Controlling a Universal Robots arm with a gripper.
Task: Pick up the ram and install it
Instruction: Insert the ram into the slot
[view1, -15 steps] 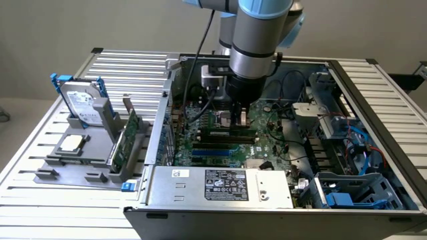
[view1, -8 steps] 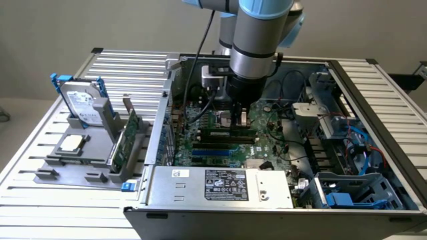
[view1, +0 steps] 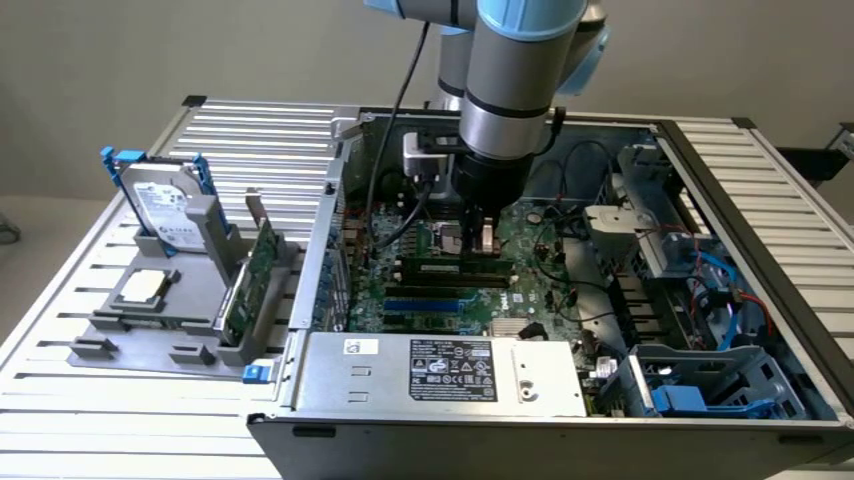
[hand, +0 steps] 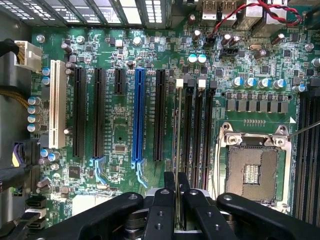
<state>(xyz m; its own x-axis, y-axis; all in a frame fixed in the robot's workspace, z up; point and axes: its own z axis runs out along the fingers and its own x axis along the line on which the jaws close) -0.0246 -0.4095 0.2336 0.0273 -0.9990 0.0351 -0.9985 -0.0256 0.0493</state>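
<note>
Clamping thin green ram edge-on, black angular jaws

power supply label, hard drive label, print too small to read

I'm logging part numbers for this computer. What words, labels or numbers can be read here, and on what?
Nothing can be read.
Print and marks on the power supply label: too small to read.
Print on the hard drive label: too small.
Code on the white sticker beside it on the power supply: too small.
White lettering on the motherboard: blurred.
</note>
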